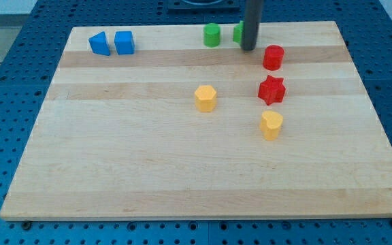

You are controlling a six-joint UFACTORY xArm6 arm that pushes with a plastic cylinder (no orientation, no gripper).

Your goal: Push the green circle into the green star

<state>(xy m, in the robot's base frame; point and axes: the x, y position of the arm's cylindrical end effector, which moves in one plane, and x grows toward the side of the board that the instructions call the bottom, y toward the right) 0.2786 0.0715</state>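
The green circle stands near the top edge of the wooden board, just left of centre-right. A second green block, probably the green star, sits to its right, mostly hidden behind the dark rod. My tip rests on the board right in front of that hidden green block, to the right of the green circle with a small gap between them.
A blue triangle and a blue cube sit at the top left. A red cylinder, a red star, a yellow heart and a yellow hexagon lie below. The board's top edge is close.
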